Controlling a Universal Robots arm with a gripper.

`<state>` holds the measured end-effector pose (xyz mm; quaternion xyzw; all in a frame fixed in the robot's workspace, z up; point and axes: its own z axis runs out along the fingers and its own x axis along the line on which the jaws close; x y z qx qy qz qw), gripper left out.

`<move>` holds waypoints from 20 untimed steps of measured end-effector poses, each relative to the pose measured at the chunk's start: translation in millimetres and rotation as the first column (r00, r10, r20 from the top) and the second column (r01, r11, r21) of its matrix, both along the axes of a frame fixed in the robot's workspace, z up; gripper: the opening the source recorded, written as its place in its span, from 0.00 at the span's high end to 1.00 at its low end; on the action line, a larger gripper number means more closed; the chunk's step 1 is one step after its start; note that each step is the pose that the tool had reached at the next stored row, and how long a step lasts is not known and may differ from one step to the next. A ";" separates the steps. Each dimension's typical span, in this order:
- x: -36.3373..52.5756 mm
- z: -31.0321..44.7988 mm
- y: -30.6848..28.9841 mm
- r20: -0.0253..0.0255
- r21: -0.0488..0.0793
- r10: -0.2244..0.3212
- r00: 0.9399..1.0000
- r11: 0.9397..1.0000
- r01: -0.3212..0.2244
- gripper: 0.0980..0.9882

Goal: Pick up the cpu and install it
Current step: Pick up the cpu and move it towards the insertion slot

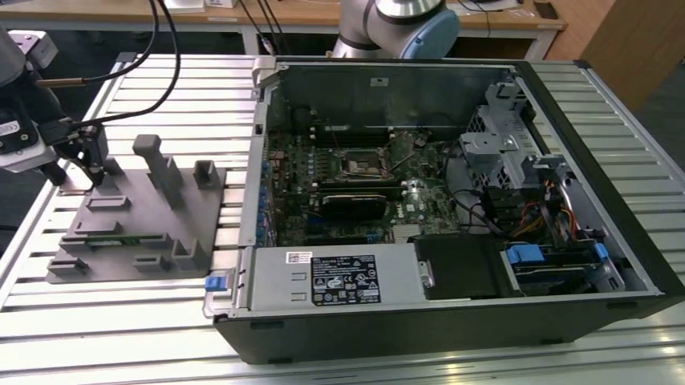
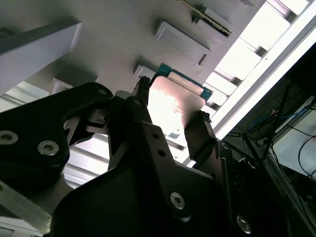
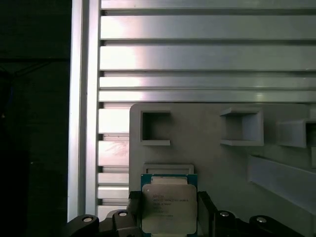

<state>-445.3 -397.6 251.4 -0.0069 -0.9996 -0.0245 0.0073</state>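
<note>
Currently at the far corner of the grey tray [image 1: 188, 220], on the exterior view's left: gripper [image 1: 99, 176].
- Jaws: closed onto two opposite edges of the cpu [image 3: 169, 207], one dark finger [image 3: 205, 210] on each side in both wrist views.
- Cpu: silvery top, green rim, held flat several centimetres over the tray, not touching it.
- Tray: also carries a green memory stick [image 1: 120, 238] near its front.
- Computer case [image 1: 450, 321]: open, beside the tray on the slatted table [image 1: 107, 321]; socket frame [image 1: 358, 163] on the motherboard, well apart from the cpu.
</note>
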 end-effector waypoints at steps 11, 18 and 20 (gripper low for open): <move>0.0 4.5 0.9 0.000 0.000 0.000 1.000 1.000 0.000 0.50; 0.0 7.3 1.4 0.000 0.000 0.000 1.000 1.000 0.000 0.50; 0.0 8.1 1.6 0.000 0.000 0.000 1.000 1.000 0.000 0.50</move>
